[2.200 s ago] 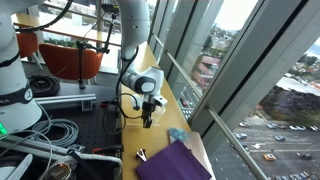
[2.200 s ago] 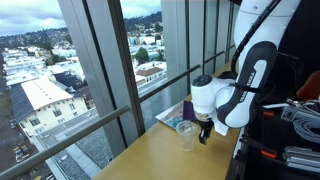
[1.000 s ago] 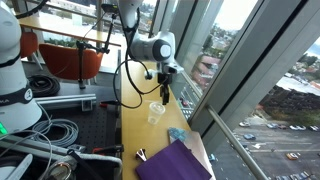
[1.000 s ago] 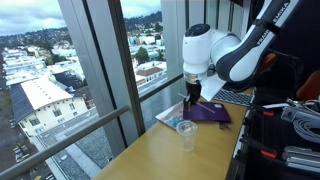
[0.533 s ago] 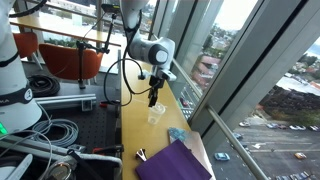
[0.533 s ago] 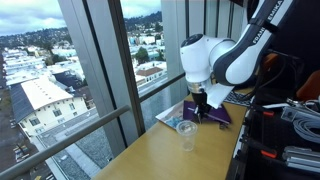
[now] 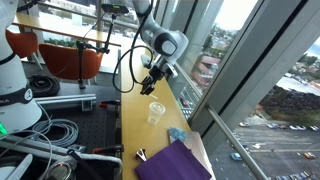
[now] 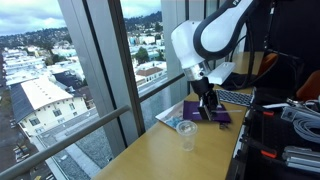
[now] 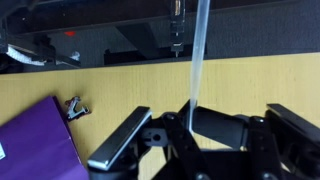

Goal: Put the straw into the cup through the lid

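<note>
the gripper is shut tight on one end of the straw, so the long end sticks out free to poke into a hole. the cup stands on the wooden table, lower down and apart from the straw, so the straw is not in it yet.

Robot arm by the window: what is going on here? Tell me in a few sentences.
The arm's gripper holds a thin straw between its fingers, up in the air over the wooden table. The clear cup stands on the table below it, apart from the gripper, and the straw is not yet in it. A purple sheet lies nearby on the table.
</note>
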{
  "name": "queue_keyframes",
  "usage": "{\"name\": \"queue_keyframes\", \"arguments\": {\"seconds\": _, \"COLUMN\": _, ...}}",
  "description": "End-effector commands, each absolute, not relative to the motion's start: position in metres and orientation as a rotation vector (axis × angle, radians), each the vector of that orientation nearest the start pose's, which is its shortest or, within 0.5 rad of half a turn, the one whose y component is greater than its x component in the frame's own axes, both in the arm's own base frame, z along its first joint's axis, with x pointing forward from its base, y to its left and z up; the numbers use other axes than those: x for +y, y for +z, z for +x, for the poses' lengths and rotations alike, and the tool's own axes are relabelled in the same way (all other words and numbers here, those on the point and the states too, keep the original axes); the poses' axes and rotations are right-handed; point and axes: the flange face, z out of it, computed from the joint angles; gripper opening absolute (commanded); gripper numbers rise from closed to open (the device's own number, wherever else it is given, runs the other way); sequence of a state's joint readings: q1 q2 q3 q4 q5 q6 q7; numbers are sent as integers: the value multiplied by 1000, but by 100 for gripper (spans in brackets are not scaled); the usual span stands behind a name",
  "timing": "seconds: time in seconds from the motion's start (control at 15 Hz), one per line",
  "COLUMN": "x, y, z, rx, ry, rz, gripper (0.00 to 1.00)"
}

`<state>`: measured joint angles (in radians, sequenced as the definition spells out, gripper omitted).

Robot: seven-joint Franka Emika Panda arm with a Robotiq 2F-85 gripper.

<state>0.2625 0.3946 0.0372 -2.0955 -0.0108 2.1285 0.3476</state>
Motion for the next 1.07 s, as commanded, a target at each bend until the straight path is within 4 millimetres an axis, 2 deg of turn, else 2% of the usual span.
{"name": "queue_keyframes", "arguments": {"seconds": 0.0, "x": 143, "y": 219, "z": 534, "rx": 2, "ry": 762, "rz": -3020, "gripper": 0}}
{"name": "queue_keyframes", "arguments": {"seconds": 0.4, "x": 98, "y": 223, "z": 566, "rx": 68, "ry": 916, "rz": -2696, "gripper": 0}}
{"name": "queue_keyframes", "arguments": {"seconds": 0.73, "x": 72, "y": 202, "z": 586, "rx": 226, "ry": 1010, "rz": -2454, "gripper": 0}}
{"name": "queue_keyframes", "arguments": {"seconds": 1.0, "x": 63, "y": 184, "z": 596, "rx": 328, "ry": 1051, "rz": -2322, "gripper": 0}}
